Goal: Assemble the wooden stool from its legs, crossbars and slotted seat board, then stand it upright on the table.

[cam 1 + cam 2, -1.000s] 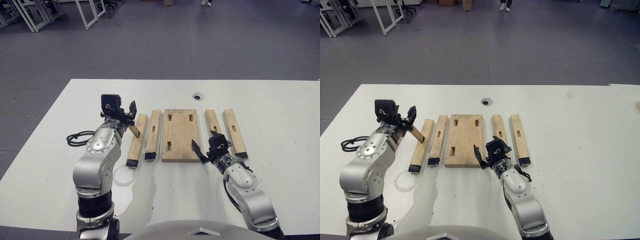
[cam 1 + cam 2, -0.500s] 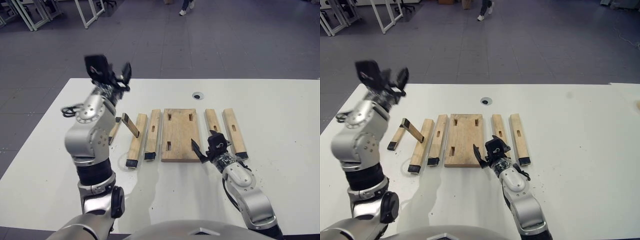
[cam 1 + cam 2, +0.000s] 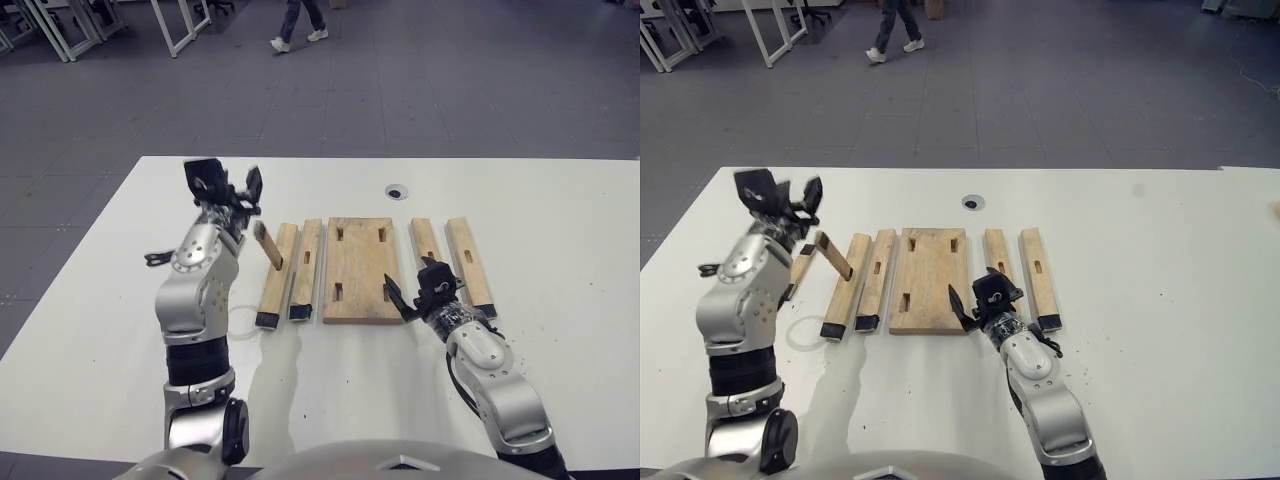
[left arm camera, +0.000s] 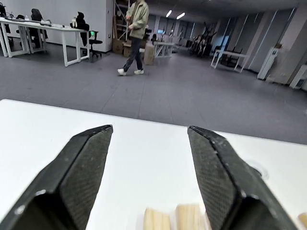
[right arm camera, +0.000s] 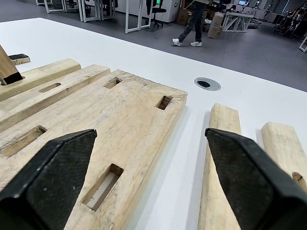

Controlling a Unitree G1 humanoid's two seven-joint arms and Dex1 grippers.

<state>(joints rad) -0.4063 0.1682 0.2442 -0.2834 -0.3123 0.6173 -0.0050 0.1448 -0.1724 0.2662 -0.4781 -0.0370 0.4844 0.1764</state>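
Wooden seat board (image 3: 358,268) — legs (image 3: 468,262) alongside

No readable text or labels

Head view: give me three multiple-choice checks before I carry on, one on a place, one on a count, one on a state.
1. The right gripper is:
A) at the near right corner of the seat board
B) over the round cable hole
C) on the leftmost leg

2. Slots cut in the seat board:
A) two
B) four
C) six

3. The jaws of the left gripper are:
A) shut on a crossbar
B) shut on a leg
C) open and empty

Answers: 1 A, it sits right by that corner. 2 B, one slot shows near each corner. 3 C, a wide gap with nothing in it.
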